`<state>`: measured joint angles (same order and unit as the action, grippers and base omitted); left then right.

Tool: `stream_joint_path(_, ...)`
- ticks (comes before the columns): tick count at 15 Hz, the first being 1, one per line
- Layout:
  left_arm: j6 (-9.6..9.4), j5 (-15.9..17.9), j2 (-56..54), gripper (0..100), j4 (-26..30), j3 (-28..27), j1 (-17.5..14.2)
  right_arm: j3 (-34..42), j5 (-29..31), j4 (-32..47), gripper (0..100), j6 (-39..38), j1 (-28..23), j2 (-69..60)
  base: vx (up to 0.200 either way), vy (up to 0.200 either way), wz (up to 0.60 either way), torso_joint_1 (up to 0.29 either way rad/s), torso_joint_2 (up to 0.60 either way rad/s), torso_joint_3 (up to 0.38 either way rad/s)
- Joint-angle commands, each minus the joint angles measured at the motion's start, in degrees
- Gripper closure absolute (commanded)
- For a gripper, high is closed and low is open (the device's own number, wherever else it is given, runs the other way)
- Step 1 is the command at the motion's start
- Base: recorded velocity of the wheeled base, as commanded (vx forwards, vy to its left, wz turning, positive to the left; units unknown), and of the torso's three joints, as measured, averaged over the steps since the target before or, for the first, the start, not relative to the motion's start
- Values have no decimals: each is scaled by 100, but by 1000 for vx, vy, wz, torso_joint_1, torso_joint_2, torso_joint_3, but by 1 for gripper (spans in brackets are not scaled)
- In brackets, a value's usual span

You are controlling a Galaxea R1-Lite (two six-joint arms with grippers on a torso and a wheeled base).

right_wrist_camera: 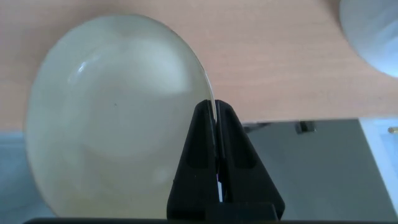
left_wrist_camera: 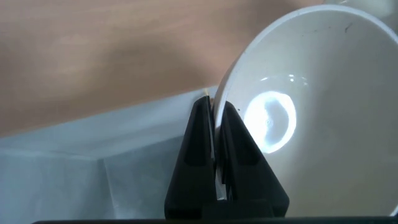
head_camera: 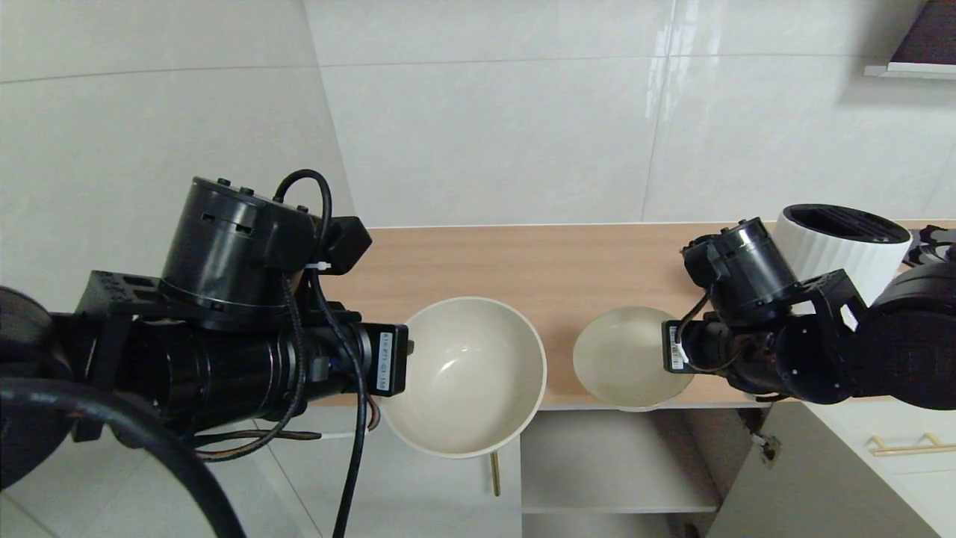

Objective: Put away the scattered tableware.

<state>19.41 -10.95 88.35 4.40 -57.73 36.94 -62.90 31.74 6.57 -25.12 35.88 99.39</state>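
**Left claw** (left_wrist_camera: 214, 109): closed narrowly on the rim of the cream bowl, with one finger inside the wall and one outside. It has hold of nothing else.

**Cream bowl** (head_camera: 463, 373): large, deep, glossy and empty. It is gripped at the rim on the side facing the left arm, with its mouth facing up. It sits at the front edge of the bench, and its nearer half hangs out past that edge. Whether its base touches the wood cannot be told.

**Right claw** (right_wrist_camera: 215, 111): pinched almost shut on the rim of the pale bowl, with the thin wall between its fingers.

**Pale bowl** (head_camera: 624, 359): smaller and shallower than the cream bowl, faintly greenish, translucent-looking and empty. It is held at the rim on the side facing the right arm. It lies over the bench's front edge, just beside the cream bowl but not touching it.

**Bench** (head_camera: 523, 261): a light wood top running along the wall.

**White ribbed container** (head_camera: 844, 246): stands upright on the bench behind the right arm and has a dark slotted top.

**Tiled wall** (head_camera: 485, 112): large glossy white tiles behind the bench.

**Open shelf** (head_camera: 612, 463): a pale compartment under the bench, below the two bowls.

**Drawer front with brass handle** (head_camera: 911, 446): below the bench, under the right arm.
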Motion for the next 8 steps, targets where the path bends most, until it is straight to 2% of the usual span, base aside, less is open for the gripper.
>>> stream_joint_path(1,2,-4,78,100,8,17,15,94,-2,11,100,-1,42,-25,-200,0,0,17,7,-7)
stream_joint_path(3,2,-4,104,100,8,17,24,120,-10,11,100,-1,60,19,-200,0,0,2,0,0)
stream_joint_path(7,-7,5,139,100,8,17,24,120,7,11,100,-1,77,177,0,0,0,0,0,0)
stream_joint_path(8,-7,5,157,100,8,17,24,129,7,11,100,8,77,221,0,0,-600,-71,178,110)
